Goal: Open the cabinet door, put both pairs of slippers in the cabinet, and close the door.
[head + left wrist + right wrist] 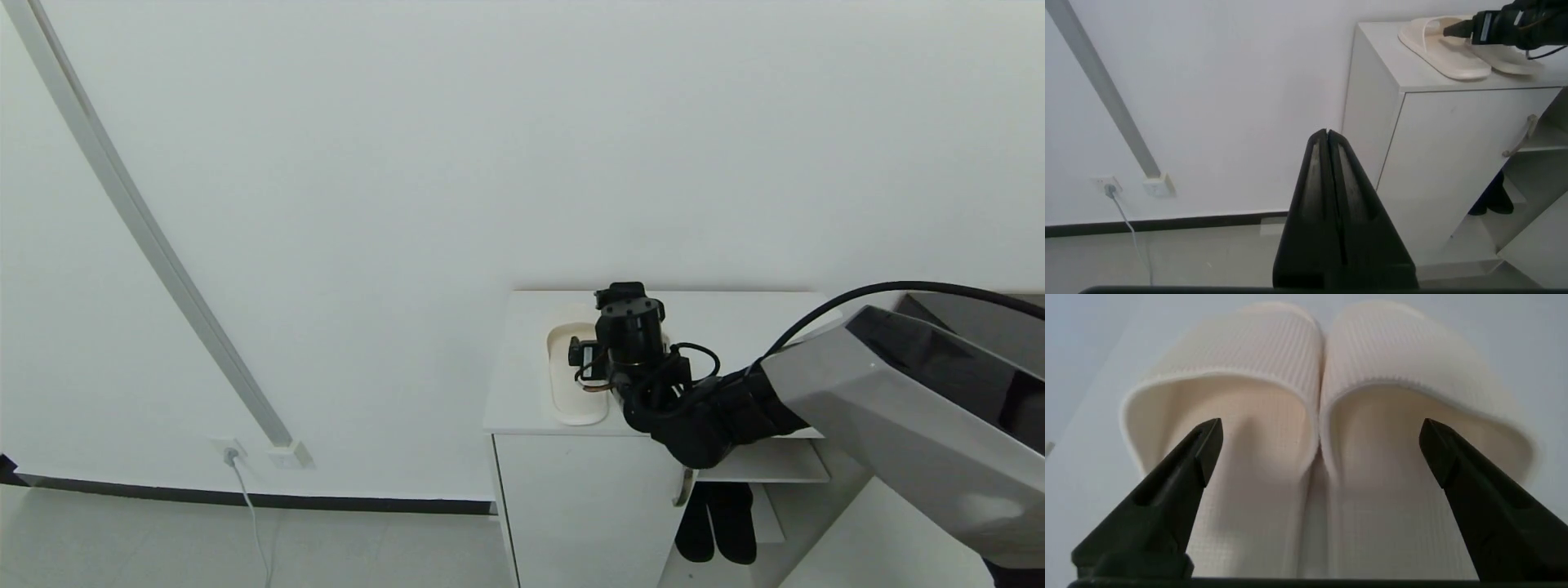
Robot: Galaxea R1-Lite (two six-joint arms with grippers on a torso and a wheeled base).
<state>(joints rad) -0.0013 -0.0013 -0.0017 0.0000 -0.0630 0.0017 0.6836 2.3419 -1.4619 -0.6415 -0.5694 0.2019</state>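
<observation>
**Right gripper spread over the cream slippers on the cabinet top**

The cream slippers (1290, 392) sat side by side, touching, on top of the white cabinet (571, 490). Their heels were close to its front edge, and there was bare top on their left and behind them toward the wall (408, 163). The right gripper (1319, 445) hovered just over them with its fingers spread wide, one tip over each slipper, gripping nothing.

The left gripper (1328, 139) hung well off to the cabinet's left over open floor (367, 547), its fingers pressed together and empty.

The cabinet's right side stood open, with the door (849, 531) swung out. The black slippers (717, 523) were already on a low shelf, just past the closed panel's handle (684, 488). A wall socket (229, 449) and its cable (253, 506) sat far to the left.
</observation>
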